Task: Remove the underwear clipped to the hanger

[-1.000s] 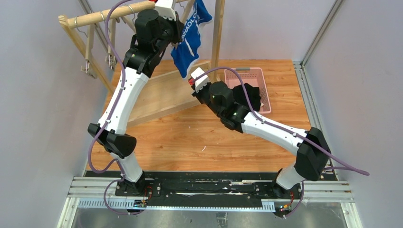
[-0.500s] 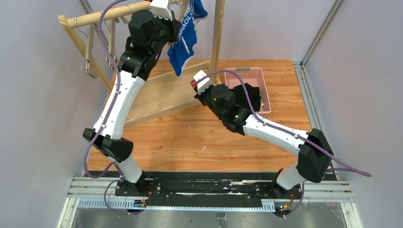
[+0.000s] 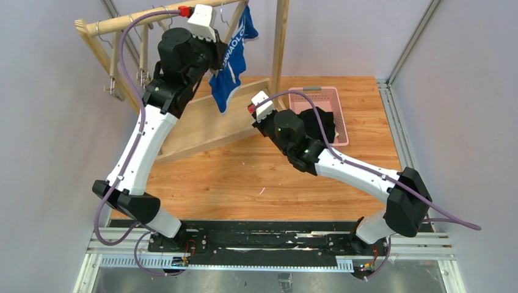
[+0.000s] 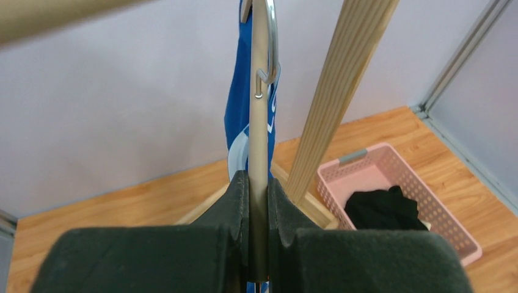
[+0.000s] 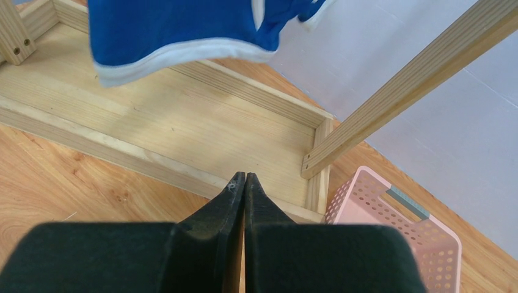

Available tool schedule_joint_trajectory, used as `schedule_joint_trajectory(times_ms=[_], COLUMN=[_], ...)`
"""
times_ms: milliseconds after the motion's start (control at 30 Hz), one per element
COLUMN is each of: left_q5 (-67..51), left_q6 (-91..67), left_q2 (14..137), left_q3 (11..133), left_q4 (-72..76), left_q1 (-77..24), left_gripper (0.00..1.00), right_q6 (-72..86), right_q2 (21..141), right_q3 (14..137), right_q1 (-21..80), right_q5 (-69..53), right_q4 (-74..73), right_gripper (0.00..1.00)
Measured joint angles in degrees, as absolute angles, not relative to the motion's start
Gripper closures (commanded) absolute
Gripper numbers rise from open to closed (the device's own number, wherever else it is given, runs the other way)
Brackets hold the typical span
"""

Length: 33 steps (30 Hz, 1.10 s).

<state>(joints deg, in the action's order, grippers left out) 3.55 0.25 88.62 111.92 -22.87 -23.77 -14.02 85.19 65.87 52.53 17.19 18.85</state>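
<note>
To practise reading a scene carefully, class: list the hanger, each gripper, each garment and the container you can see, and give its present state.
hanger: clamped in the left gripper.
left gripper: shut on the hanger.
right gripper: shut, holding nothing.
blue underwear: hanging from the hanger, not yet removed.
pink basket: upright, black underwear inside.
black underwear: lying loose in the pink basket.

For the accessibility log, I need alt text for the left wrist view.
The left pincer is shut on the edge-on hanger, with the blue underwear hanging behind it. A wooden post slants at right, and a pink basket holding black underwear sits lower right.
</note>
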Motion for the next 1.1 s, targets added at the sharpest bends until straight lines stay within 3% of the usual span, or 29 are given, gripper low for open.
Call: schedule_joint_trajectory(times_ms=[333, 500, 667, 867, 1100], left_q5=[1.8, -1.1, -5.3, -11.1, -22.0], left_q6=[0.2, 0.9, 2.0, 2.2, 2.9], left_q2=[80.4, 75.1, 65.1, 49.9, 44.6], left_q3=[97.4, 93.6, 85.2, 66.7, 59.3], left_q4=[-22.5, -24.7, -27.6, -30.4, -33.0], left_q1=[-23.8, -23.8, -23.8, -23.8, -23.8], left_gripper=[1.0, 1.0, 1.0, 1.0, 1.0], right_q6=[-14.0, -14.0, -13.3, -8.7, -5.1], right_q2=[82.7, 80.3, 75.1, 67.2, 63.1], right_q3=[63.9, 63.1, 61.9, 58.2, 54.2], right_q1=[52.6, 52.6, 50.9, 37.8, 25.8], right_q5=[18.5, 19.7, 19.1, 6.8, -16.5], right_q4=[19.0, 18.1, 14.9, 10.6, 6.9], right_gripper=[0.93, 0.79, 0.59, 0.34, 0.29])
